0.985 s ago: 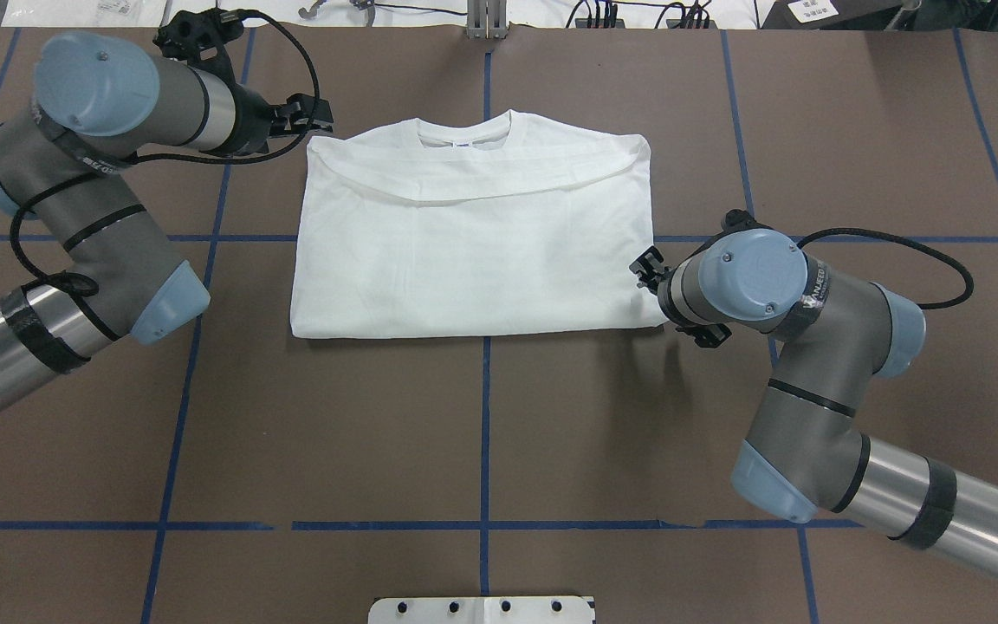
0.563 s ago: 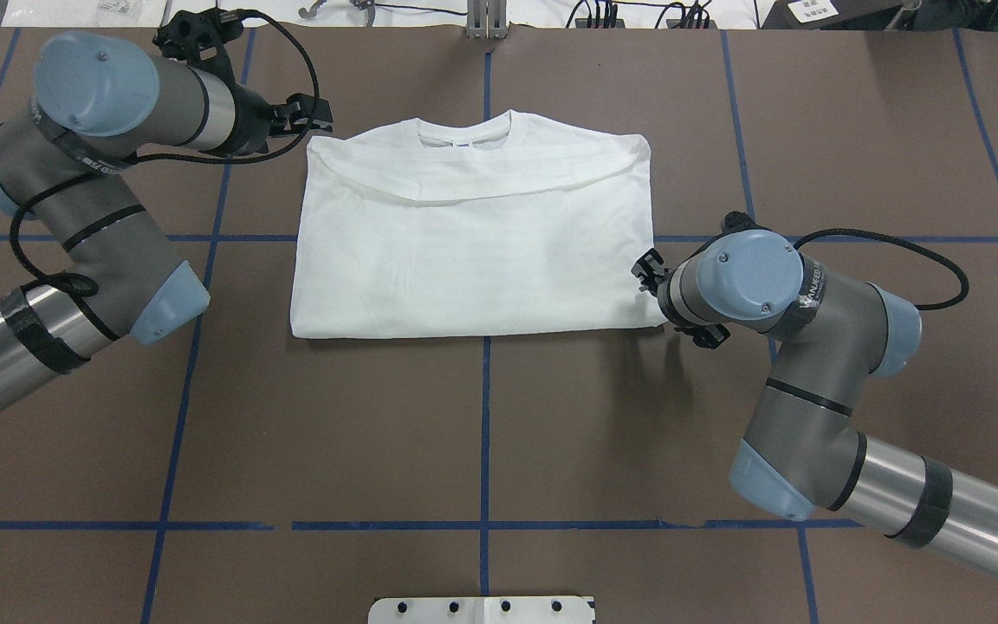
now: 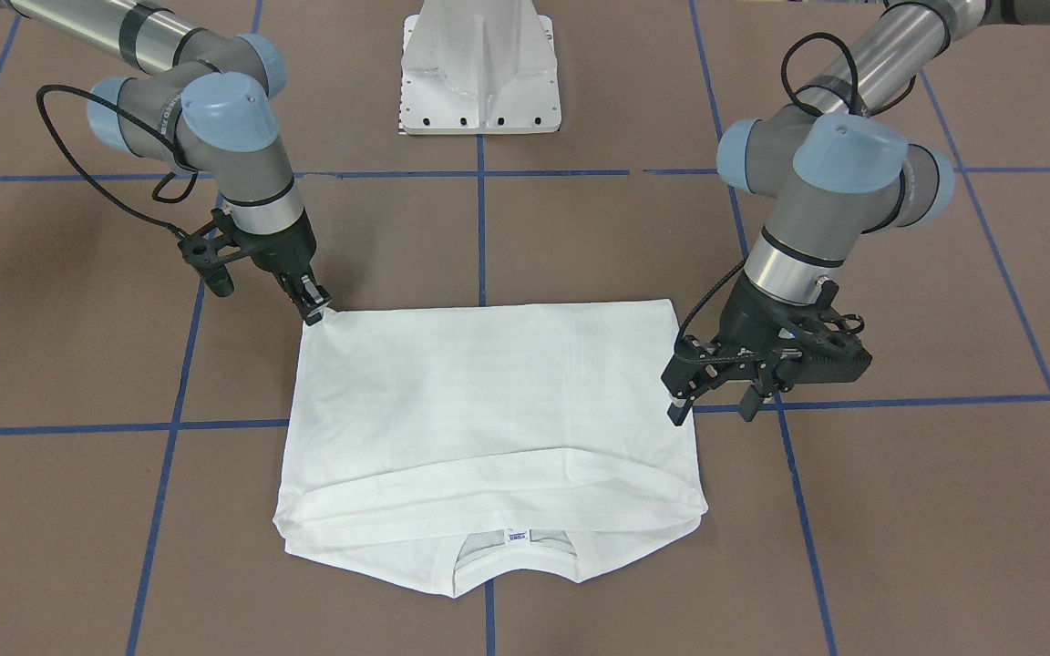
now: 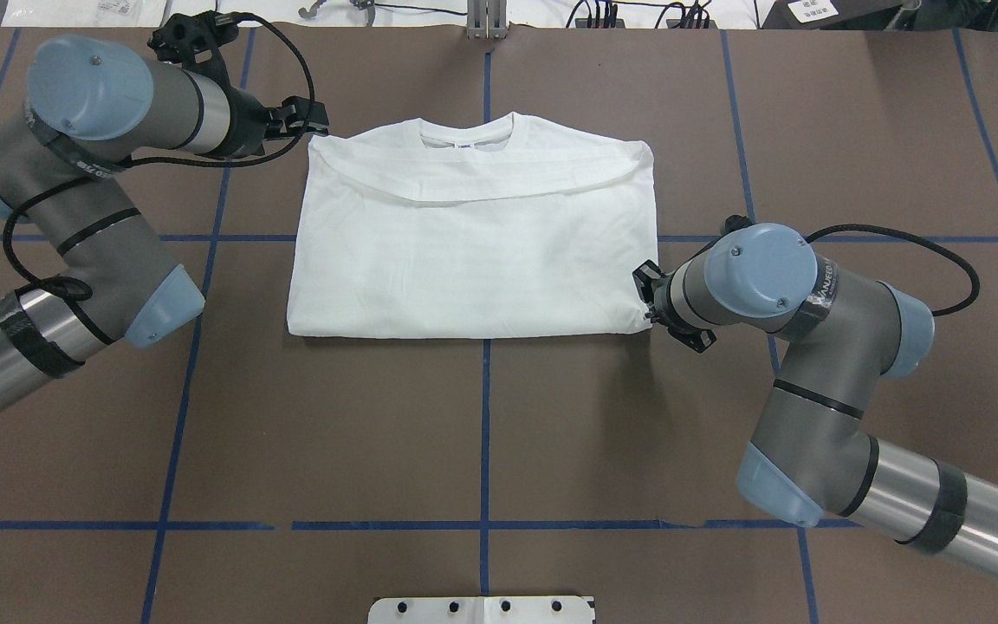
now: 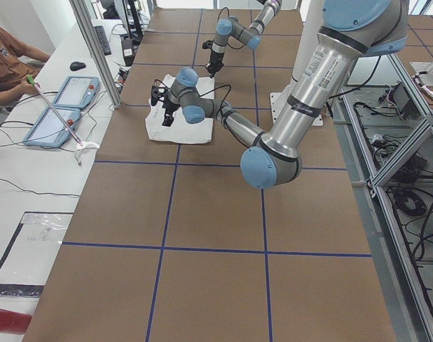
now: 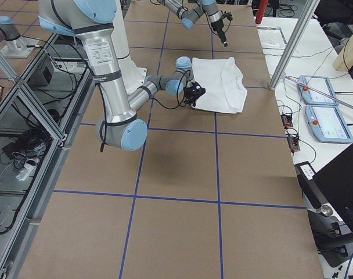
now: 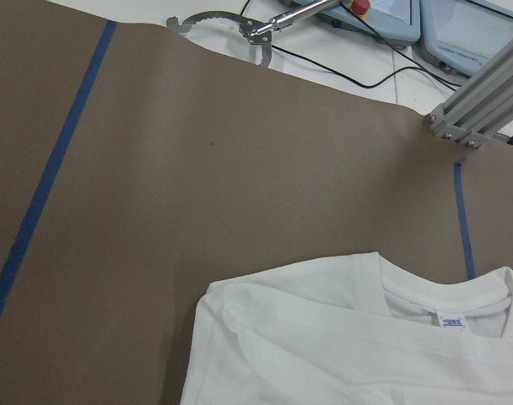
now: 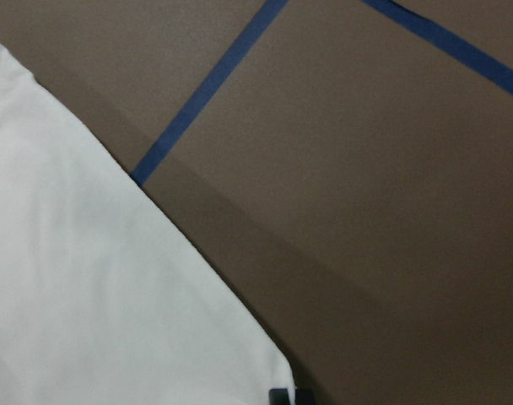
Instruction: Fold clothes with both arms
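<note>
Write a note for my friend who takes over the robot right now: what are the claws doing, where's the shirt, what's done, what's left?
Left gripper: open, empty, beside the collar-end corner of the T-shirt.
Right gripper: shut on the T-shirt corner nearest the robot.
T-shirt: flat on the table, collar away from the robot.
Done: folded to a rectangle, no sleeves sticking out.
Left: left gripper takes its corner, then probably another fold.

The white cotton T-shirt (image 4: 473, 251) carries a small blue-and-white neck tag (image 3: 517, 538). The matte brown desk (image 4: 334, 416) bears a grid of blue tape lines (image 4: 484, 416). The silver-and-grey left arm (image 4: 100, 243) and right arm (image 4: 819, 407) wear light-blue caps.
</note>
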Action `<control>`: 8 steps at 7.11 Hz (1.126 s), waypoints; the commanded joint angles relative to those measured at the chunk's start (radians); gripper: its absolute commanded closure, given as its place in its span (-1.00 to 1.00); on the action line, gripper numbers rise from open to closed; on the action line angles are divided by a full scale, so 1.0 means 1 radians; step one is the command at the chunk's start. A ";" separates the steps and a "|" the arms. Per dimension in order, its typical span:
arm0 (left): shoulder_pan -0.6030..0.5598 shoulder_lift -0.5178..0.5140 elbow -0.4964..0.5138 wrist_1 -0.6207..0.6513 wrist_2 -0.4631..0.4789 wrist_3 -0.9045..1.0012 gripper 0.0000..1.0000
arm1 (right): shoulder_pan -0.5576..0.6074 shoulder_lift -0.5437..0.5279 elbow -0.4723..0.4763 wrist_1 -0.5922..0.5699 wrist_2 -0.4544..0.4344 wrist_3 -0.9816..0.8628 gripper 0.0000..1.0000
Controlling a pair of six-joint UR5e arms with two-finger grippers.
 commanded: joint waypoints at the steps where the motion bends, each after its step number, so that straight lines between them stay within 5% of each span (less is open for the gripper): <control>1: 0.016 0.044 -0.098 0.001 -0.031 -0.063 -1.00 | -0.070 -0.139 0.205 -0.025 0.074 0.028 1.00; 4: 0.253 0.213 -0.327 0.079 -0.051 -0.344 -0.95 | -0.213 -0.178 0.376 -0.215 0.157 0.105 1.00; 8: 0.378 0.207 -0.325 0.119 -0.049 -0.477 -0.80 | -0.422 -0.236 0.447 -0.226 0.157 0.180 1.00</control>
